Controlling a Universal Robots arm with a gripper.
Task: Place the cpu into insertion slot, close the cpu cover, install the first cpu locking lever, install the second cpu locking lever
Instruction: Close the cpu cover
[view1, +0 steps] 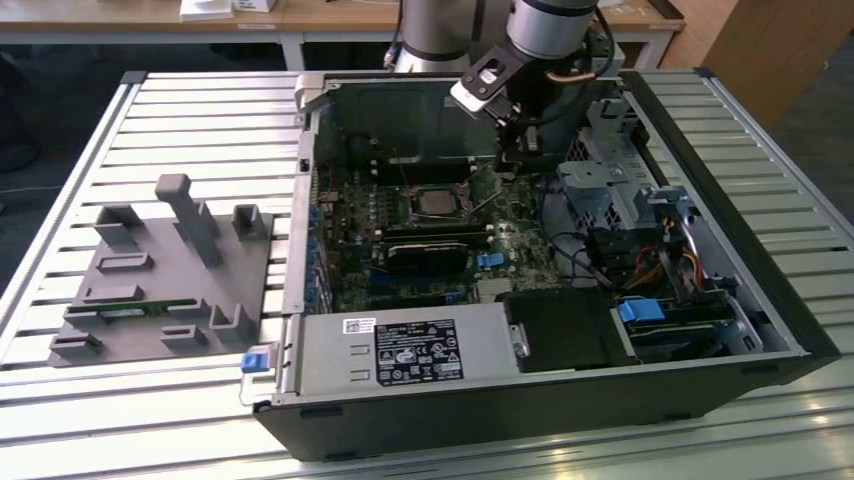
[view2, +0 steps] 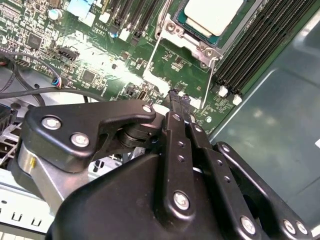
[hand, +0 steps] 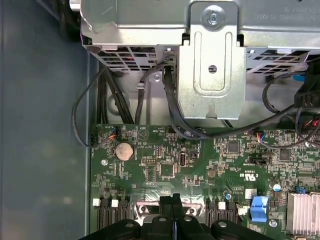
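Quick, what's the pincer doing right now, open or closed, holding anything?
Pincer: closed, nothing visibly held, poised close to the motherboard near the cpu.

The second wrist view's edge cuts off the cpu (view2: 214, 14) and the cpu cover (view2: 191, 40).

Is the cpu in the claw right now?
No: in the second wrist view the cpu lies flat on the motherboard, apart from the claw, whose tips are pressed together.

The cpu (view2: 212, 12) lies in the insertion slot (view2: 176, 31).
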